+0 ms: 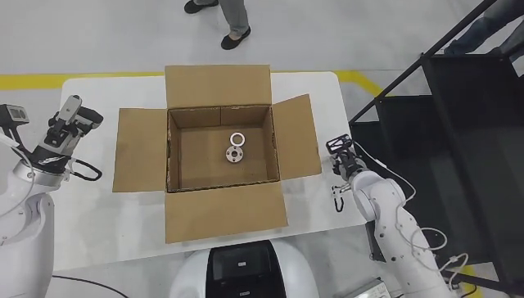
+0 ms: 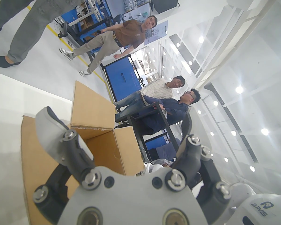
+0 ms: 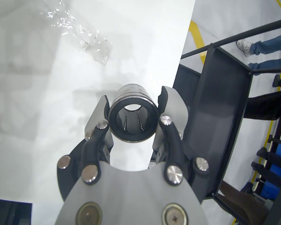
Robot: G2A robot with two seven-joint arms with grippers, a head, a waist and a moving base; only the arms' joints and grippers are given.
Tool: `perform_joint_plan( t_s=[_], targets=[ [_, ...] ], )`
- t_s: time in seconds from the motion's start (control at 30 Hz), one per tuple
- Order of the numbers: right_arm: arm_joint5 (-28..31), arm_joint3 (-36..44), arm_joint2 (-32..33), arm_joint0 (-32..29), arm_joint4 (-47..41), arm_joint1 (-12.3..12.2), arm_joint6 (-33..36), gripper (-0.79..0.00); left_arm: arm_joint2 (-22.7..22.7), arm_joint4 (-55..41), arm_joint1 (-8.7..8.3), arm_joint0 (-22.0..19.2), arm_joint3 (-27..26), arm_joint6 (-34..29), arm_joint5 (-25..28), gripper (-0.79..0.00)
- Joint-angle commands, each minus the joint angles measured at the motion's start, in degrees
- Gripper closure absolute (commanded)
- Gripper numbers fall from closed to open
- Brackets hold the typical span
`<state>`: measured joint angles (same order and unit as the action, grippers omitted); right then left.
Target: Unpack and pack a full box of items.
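The right gripper (image 3: 133, 95) clamps a metal sleeve (image 3: 133, 120) above the table (image 3: 131, 24) right of the box (image 1: 225, 212); the left gripper (image 2: 118, 114), spread open, hangs left of it.

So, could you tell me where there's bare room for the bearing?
Free: box floor around the two rings; table corners either side of the far flap. Tighter: beside the right hand, where a plastic bag lies.
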<state>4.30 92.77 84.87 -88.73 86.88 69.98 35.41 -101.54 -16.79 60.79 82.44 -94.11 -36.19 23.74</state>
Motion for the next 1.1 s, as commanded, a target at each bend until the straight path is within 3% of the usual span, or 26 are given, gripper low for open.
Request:
perform_joint_plan(
  t_s=[0.0, 0.3, 0.33, 0.4, 0.77, 1.07],
  targets=[
    [-0.7, -0.9, -0.3, 0.5, -0.5, 0.1, 1.0, 0.000, 0.0, 0.0, 0.00, 0.0, 0.0, 0.0, 0.0, -0.785],
    [-2.5, -3.6, -1.8, 2.4, -3.3, 0.6, 1.9, 0.000, 0.0, 0.0, 0.00, 0.0, 0.0, 0.0, 0.0, -0.785],
    [-2.5, -3.6, -1.8, 2.5, -3.6, 0.7, 1.9, -0.188, 0.0, 0.0, 0.00, 0.0, 0.0, 0.0, 0.0, -0.785],
    [-2.2, -3.7, -1.9, 2.7, -4.1, 0.7, 2.3, -0.785, 0.0, 0.0, 0.00, 0.0, 0.0, 0.0, 0.0, -0.785],
    [-2.0, -0.3, 0.8, 1.5, -10.2, 0.7, 3.7, -0.785, 0.0, 0.0, 0.00, 0.0, 0.0, 0.0, 0.0, -0.785],
    [-5.2, 16.1, 7.3, -6.3, -14.2, 0.4, -2.1, -0.785, 0.0, 0.0, 0.00, 0.0, 0.0, 0.0, 0.0, -0.785]
  ],
)
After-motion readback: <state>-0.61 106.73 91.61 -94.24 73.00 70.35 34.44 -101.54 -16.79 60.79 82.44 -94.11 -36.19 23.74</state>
